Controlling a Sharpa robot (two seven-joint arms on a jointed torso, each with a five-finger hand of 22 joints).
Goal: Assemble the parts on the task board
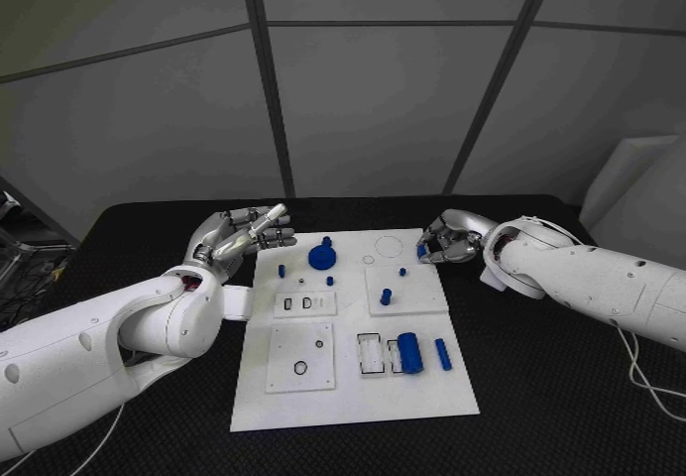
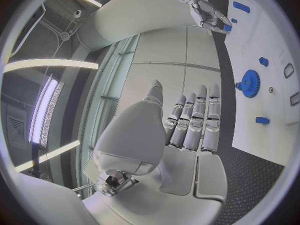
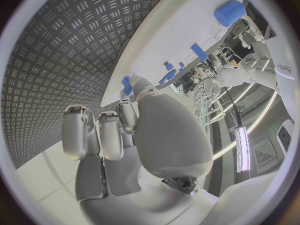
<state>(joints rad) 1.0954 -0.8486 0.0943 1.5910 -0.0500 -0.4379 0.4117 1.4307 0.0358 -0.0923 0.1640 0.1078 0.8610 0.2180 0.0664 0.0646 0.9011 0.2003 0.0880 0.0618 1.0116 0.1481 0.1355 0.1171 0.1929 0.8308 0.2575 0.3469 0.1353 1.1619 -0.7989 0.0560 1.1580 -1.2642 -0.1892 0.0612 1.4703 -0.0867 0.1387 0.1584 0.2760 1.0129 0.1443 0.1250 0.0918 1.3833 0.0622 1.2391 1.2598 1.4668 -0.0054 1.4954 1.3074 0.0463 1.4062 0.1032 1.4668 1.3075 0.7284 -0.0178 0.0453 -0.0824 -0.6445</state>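
The white task board [image 1: 358, 397] lies in the middle of the black table. On it I see a blue gear [image 1: 322, 256] [image 2: 249, 82], a blue cylinder [image 1: 410, 352] [image 3: 229, 12], a blue bar [image 1: 443, 354] [image 3: 199, 51] and a few small blue pegs [image 1: 386, 296]. My left hand [image 1: 243, 236] [image 2: 187, 125] hovers at the board's far left corner, fingers stretched out, holding nothing. My right hand [image 1: 450, 238] [image 3: 119, 130] [image 2: 203, 7] is at the board's far right corner and pinches a small blue part [image 1: 424, 250] [image 3: 127, 84] at its fingertips.
The black table [image 1: 557, 416] has bare room to the right and left of the board. A white cable [image 1: 650, 382] trails off the right arm near the table's right side. A metal rack [image 1: 18, 263] stands beyond the left edge.
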